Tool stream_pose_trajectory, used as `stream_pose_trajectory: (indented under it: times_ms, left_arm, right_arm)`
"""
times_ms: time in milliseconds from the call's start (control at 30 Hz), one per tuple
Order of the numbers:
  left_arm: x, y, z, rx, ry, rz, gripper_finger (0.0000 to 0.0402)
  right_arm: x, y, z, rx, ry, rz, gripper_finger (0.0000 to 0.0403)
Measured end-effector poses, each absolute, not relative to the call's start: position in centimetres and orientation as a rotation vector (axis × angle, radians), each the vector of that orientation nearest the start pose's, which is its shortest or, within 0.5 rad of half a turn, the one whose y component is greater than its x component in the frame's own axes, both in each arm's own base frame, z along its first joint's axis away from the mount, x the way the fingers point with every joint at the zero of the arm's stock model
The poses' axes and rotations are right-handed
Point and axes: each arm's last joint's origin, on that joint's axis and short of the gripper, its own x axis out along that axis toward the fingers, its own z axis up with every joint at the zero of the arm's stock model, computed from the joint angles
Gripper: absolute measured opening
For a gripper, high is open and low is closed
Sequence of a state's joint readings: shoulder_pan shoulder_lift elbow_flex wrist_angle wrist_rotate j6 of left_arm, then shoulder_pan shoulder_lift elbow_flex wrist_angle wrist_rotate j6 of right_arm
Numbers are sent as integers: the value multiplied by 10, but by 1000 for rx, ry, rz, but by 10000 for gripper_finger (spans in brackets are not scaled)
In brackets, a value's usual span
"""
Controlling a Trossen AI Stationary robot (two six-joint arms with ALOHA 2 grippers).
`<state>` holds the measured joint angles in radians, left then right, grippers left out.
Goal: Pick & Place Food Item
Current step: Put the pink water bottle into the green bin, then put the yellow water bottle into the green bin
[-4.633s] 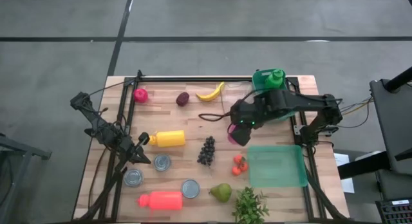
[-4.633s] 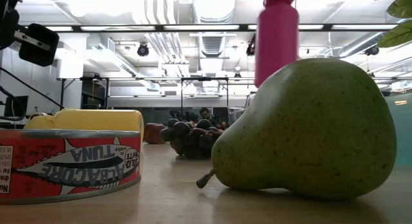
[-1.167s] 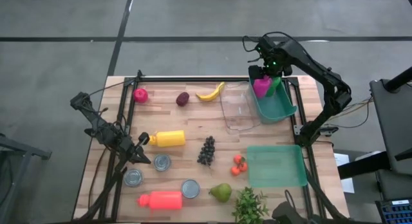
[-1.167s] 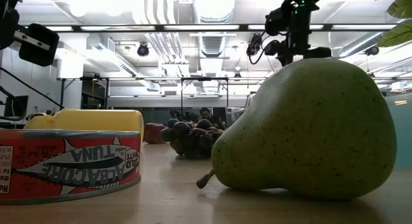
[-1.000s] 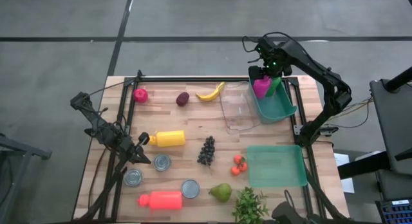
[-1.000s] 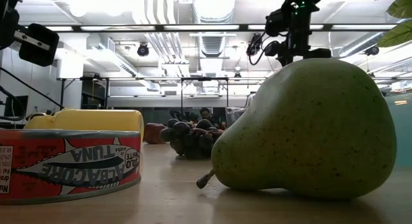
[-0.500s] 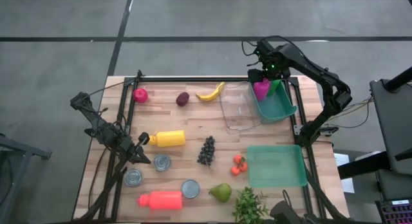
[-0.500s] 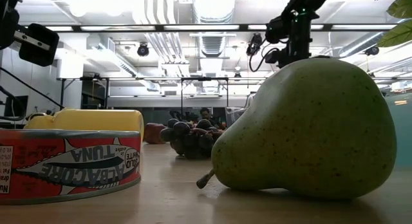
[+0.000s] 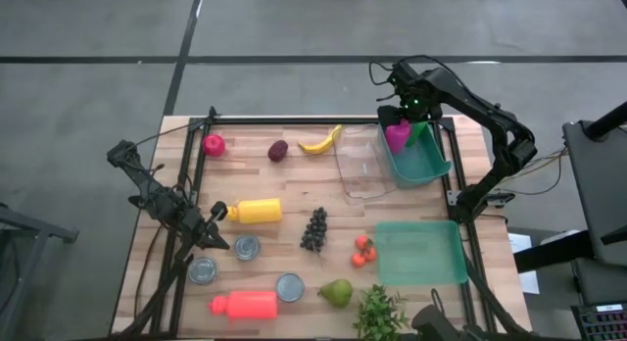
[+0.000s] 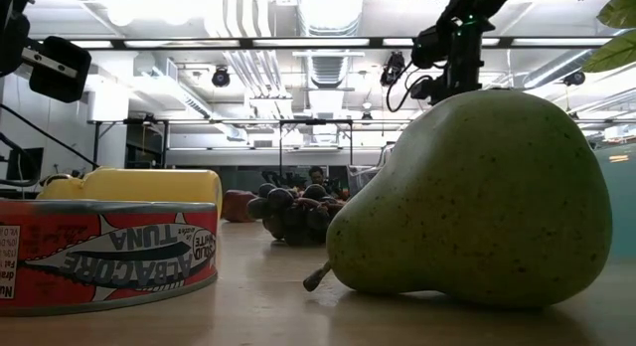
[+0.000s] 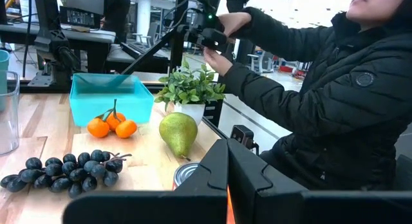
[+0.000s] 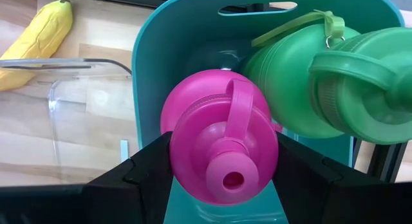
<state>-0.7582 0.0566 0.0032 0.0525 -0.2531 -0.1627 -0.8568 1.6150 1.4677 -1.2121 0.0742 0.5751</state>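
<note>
A teal bin (image 9: pixel 431 163) sits at the table's far right corner. Inside it, my right gripper (image 9: pixel 403 121) is clamped around a pink bottle (image 12: pixel 222 141), beside a green bottle (image 12: pixel 309 82). My left gripper (image 9: pixel 217 239), fingers together, waits near a yellow bottle (image 9: pixel 257 211).

Earlier we see the right gripper (image 9: pixel 399 125) out over the middle of the table, carrying the pink bottle (image 9: pixel 397 135) well short of the teal bin (image 9: pixel 431 163). Now that gripper hangs over the bin's far end, and the pink bottle stands inside the bin, just beside the green bottle (image 12: pixel 309 76) already there. The fingers (image 12: pixel 138 176) flank the pink bottle's cap on both sides. Across the last second the arm barely moves above the bin, seen from the table-level camera.
</note>
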Motion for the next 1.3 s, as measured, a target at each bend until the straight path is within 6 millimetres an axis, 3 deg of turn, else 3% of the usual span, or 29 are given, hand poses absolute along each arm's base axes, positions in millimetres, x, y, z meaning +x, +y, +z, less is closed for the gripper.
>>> stream_pose_trajectory:
  times_ms: [267,667,967,1300]
  left_arm:
    - [78,-64,165,-159,42,-504,0]
    - [78,-64,165,-159,42,-504,0]
    - [78,-64,165,-159,42,-504,0]
    - [78,-64,165,-159,42,-504,0]
  right_arm:
    - [197,-231,296,995,1059,-1141,221]
    - [198,-231,296,1001,1053,-1132,324]
    - [196,-229,298,1001,1060,-1134,329]
    - [182,-212,320,1007,1008,-1110,329]
